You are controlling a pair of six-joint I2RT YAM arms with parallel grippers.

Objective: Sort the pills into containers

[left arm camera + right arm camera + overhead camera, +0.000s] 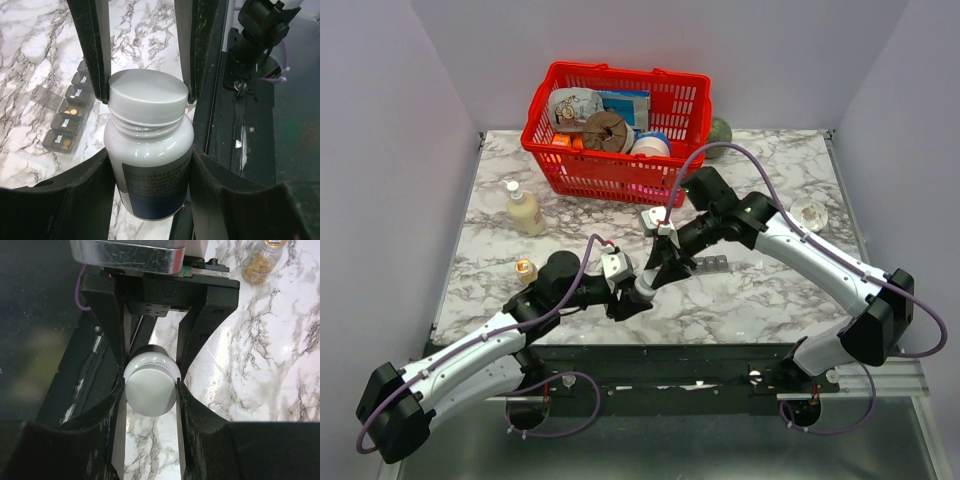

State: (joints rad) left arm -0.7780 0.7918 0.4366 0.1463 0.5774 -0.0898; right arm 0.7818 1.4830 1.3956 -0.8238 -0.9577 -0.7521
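Observation:
A white pill bottle [150, 170] with a grey-white cap [148, 97] hangs well above the table's front middle, between both grippers [645, 287]. My left gripper [150, 167] is shut on the bottle's body. My right gripper [151, 390] is shut on the cap [150, 382], with its fingers [92, 45] reaching in from above in the left wrist view. The dark grey pill organiser [65, 117] lies on the marble to the right of the bottle. One lid is flipped open and orange pills show in two compartments. It also shows in the top view [710, 264], partly hidden by the right arm.
A red basket [565, 165] full of items stands at the back. A cream lotion bottle [523, 210] and a small amber bottle [526, 269] stand at the left; the amber bottle also shows in the right wrist view [260, 260]. A small clear cup [809, 213] sits at the right, and a round green thing sits just right of the basket.

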